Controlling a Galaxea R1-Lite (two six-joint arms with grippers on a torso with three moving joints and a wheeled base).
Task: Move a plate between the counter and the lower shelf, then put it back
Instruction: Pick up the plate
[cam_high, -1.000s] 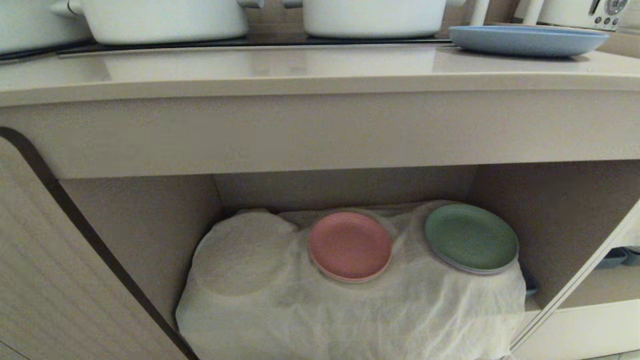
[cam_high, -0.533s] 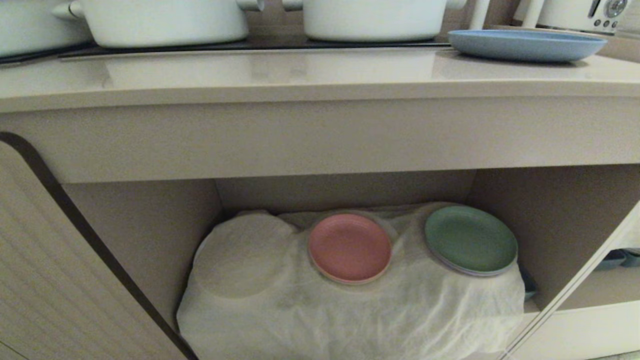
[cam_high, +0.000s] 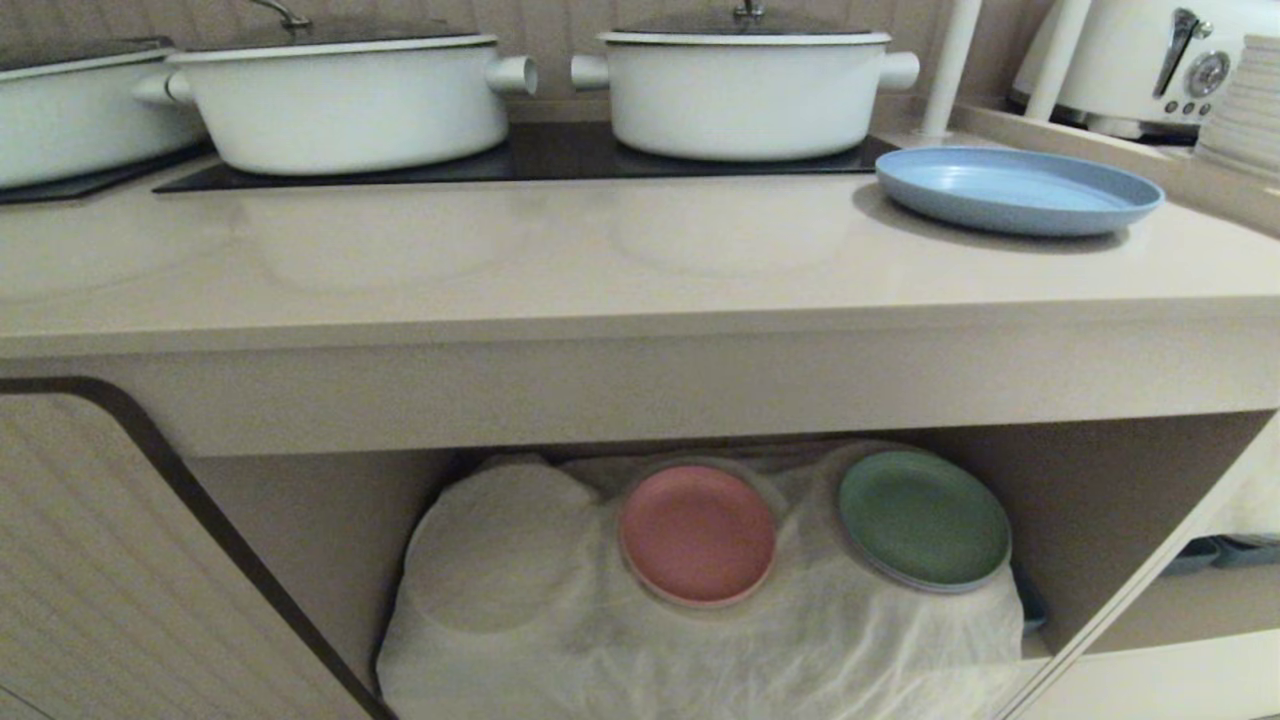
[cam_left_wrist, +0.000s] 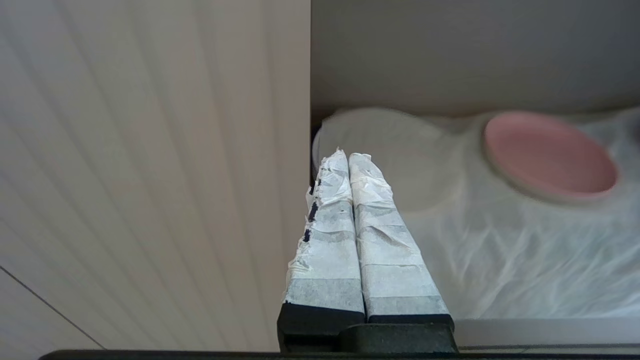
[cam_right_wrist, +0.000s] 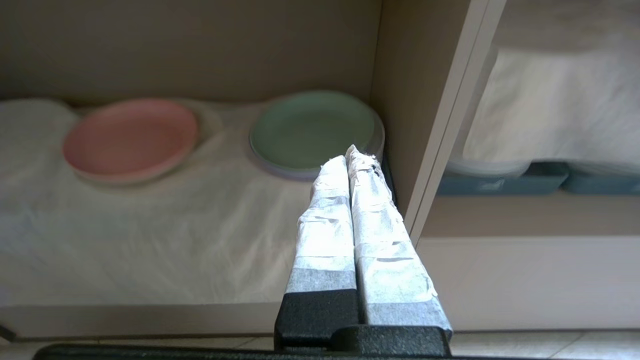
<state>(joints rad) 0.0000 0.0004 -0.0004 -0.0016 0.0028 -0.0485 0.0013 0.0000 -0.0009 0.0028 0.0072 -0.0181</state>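
Observation:
The light blue plate (cam_high: 1018, 189) lies on the beige counter (cam_high: 560, 260) at the right end, beside the black hob. Below, the lower shelf (cam_high: 700, 650) is draped with wrinkled white cloth. Neither arm shows in the head view. My left gripper (cam_left_wrist: 348, 156) is shut and empty, low in front of the shelf's left side by the cabinet door. My right gripper (cam_right_wrist: 350, 153) is shut and empty too, low in front of the shelf's right side near the divider panel.
A pink plate (cam_high: 697, 534) and a green plate (cam_high: 924, 519) rest on the cloth. Three white pots (cam_high: 745, 85) stand on the hob (cam_high: 520, 160). A white appliance (cam_high: 1150, 60) and stacked white plates (cam_high: 1245, 100) are at far right. The open cabinet door (cam_high: 100, 560) stands at left.
The whole head view has shifted: the camera rose, so the counter top and pots show more fully and the shelf sits lower. No object has moved.

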